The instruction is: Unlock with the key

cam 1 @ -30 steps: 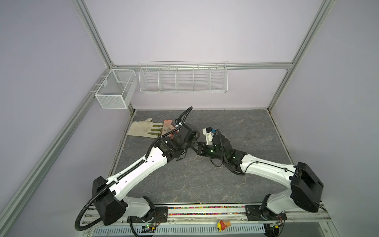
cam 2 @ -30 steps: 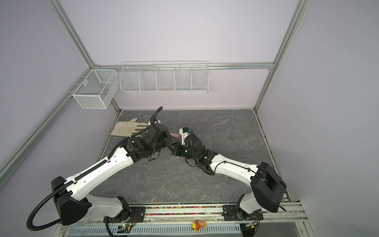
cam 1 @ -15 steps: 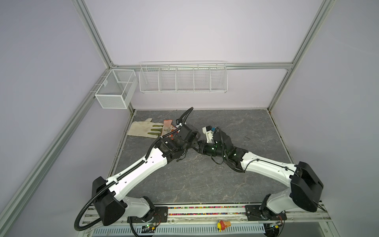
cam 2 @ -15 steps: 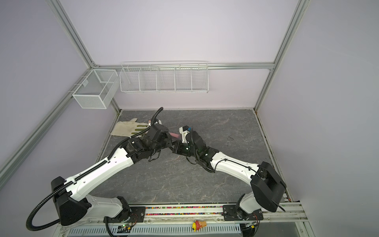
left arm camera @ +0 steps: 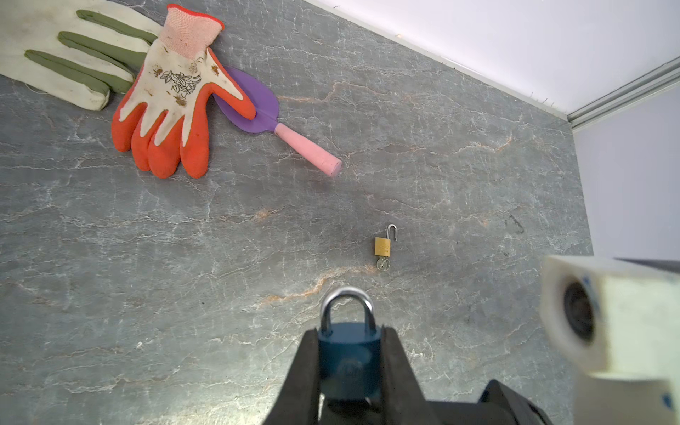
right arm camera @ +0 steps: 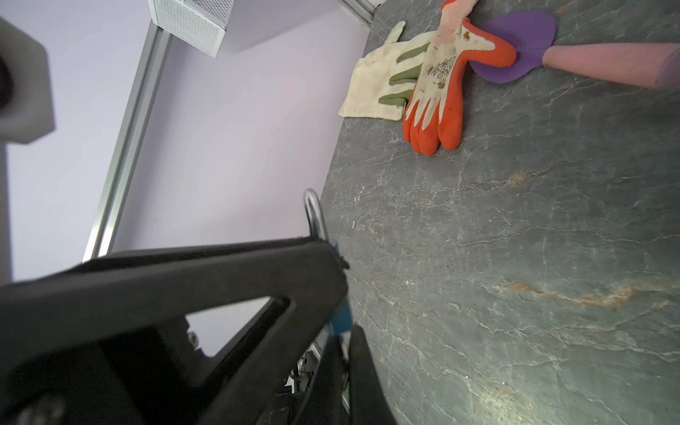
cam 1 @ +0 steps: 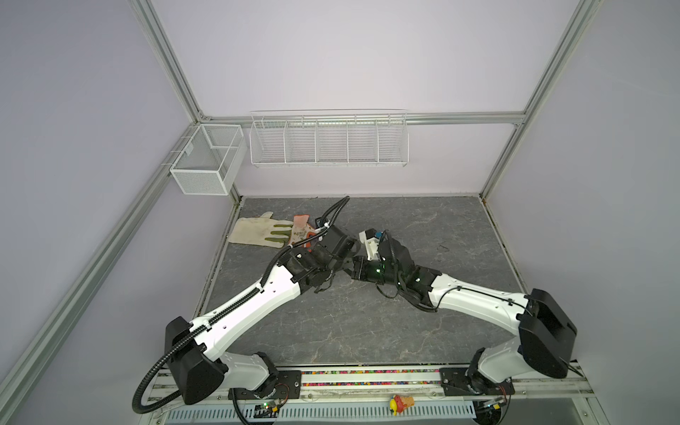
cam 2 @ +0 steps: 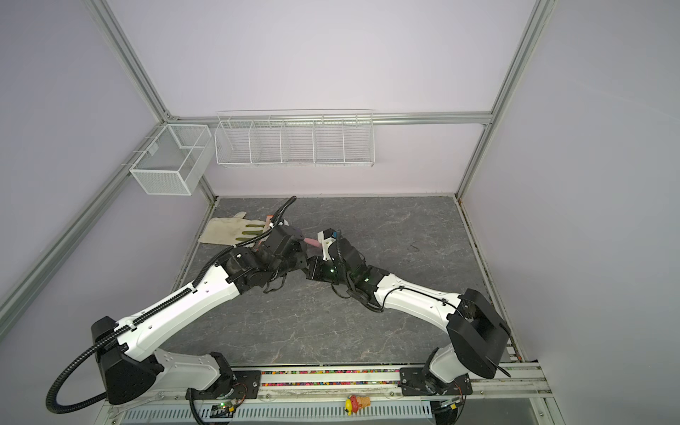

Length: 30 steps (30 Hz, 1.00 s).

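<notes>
Step in hand: key insertion. L gripper [left arm camera: 349, 333] is clenched on the blue padlock [left arm camera: 349, 355], pads flat on both sides of the body, holding it in the air over the mid tabletop [left arm camera: 184, 257], a bit toward the left edge. Its shackle [left arm camera: 347, 298] sits seated in the body, so not unlocked yet. R gripper [right arm camera: 344, 362] is pinched fully closed right at the lock's underside. The key is prob. between its fingers, but the wrist view hides it.

Next move, as I judge it: line key up w/ keyway, push home, then twist while L braces against the torque. A thin key could skew or slip.

Materials: lock body is smooth painted blue w/ rounded corners. The shackle is polished steel, U-shaped. Tabletop is dark grey, marble-veined, matte. Near the far left corner lie an orange rubber-coated knit glove [left arm camera: 173, 99], a cream fabric glove [left arm camera: 55, 55] w/ green fingers, and a purple trowel [left arm camera: 257, 106] w/ pink handle. A small brass padlock [left arm camera: 383, 245] lies flat, apart from them, sprung open.
</notes>
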### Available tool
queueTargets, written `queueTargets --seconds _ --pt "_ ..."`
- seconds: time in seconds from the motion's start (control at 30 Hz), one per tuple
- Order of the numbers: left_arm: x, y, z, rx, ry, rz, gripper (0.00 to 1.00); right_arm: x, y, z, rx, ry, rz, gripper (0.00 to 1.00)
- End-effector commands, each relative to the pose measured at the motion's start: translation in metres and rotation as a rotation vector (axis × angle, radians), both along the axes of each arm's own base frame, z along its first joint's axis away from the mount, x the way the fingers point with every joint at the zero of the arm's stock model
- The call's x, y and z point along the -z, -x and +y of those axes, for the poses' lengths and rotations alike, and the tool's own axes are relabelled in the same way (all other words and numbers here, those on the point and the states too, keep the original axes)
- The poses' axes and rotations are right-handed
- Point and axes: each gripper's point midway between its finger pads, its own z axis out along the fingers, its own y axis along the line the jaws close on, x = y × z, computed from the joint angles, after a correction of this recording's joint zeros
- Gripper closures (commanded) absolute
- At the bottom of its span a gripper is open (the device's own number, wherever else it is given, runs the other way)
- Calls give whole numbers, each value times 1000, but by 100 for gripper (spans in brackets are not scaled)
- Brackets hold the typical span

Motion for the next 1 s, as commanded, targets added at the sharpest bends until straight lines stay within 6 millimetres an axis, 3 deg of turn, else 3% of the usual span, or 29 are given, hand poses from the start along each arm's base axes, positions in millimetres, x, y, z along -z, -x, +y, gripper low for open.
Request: queueTargets --seconds 0.0,0.1,0.27,0.57,0.67,0.8,0.97 --pt "15 31 -14 90 10 119 100 -50 -25 -1 89 -112 -158 94" --pt "16 30 -8 78 -27 106 100 -50 -24 -2 87 -105 -154 94" --pt "-3 14 0 29 -47 1 100 -38 -15 -5 60 -73 -141 93" --pt "-34 -7 6 -55 15 -121 100 -24 11 -14 -18 -27 -159 72" --pt "-39 -8 6 -60 37 -135 100 -19 11 -19 -3 -13 -150 73" --pt "-39 -7 5 -59 52 -132 100 -33 12 -15 -25 -53 -187 73" --pt "-42 -5 5 -51 76 -136 100 -32 1 -20 20 -24 -195 79"
